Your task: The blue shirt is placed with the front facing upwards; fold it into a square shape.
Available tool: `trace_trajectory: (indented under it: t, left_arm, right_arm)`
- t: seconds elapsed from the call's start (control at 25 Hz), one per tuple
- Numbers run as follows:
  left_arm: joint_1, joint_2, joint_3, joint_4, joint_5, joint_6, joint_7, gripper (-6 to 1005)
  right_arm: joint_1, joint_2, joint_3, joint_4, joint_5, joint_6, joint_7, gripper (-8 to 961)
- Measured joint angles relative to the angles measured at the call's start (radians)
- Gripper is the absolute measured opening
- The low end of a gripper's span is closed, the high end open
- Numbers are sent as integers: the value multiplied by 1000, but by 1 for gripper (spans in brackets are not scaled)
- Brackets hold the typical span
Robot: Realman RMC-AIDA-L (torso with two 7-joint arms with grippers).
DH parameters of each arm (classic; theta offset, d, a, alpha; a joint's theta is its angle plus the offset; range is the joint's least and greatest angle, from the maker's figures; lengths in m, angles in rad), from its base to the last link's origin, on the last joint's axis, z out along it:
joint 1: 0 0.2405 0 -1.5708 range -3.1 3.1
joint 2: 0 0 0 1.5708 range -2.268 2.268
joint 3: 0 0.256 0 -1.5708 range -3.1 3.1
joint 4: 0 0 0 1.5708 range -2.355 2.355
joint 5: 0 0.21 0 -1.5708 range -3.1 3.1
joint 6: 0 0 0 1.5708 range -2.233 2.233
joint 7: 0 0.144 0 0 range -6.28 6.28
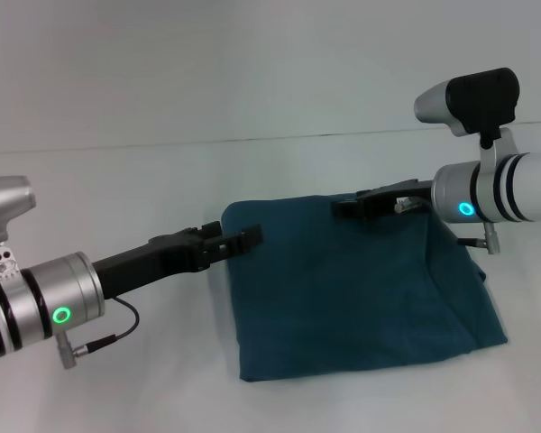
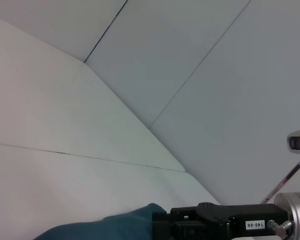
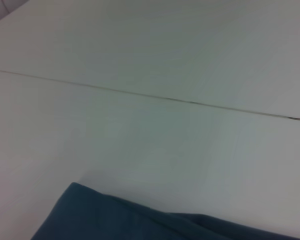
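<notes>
The blue shirt lies folded into a rough square on the white table, plain teal side up with no print showing. My left gripper hovers at the shirt's far left corner, just at its edge. My right gripper hangs over the shirt's far edge, a little right of the middle. In the left wrist view a rounded fold of the shirt shows beside the right gripper. In the right wrist view only a corner of the shirt appears on the table.
The white table spreads bare around the shirt on every side. A thin seam line runs across the tabletop beyond the shirt. A pale wall rises behind the table's far edge.
</notes>
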Motion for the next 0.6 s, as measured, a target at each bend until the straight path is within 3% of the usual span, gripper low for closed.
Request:
trace_trajectory:
  t: [0.16, 0.36, 0.6]
  left_arm:
    - [1, 0, 0, 0, 0, -2, 0, 946]
    - [2, 0, 0, 0, 0, -11, -1, 945]
    - [2, 1, 0, 0, 1, -12, -1, 944]
  right_arm:
    - [3, 1, 0, 1, 0, -6, 0, 463]
    - [6, 1, -6, 1, -6, -7, 8, 243]
    - [7, 1, -12, 1, -6, -5, 10, 135]
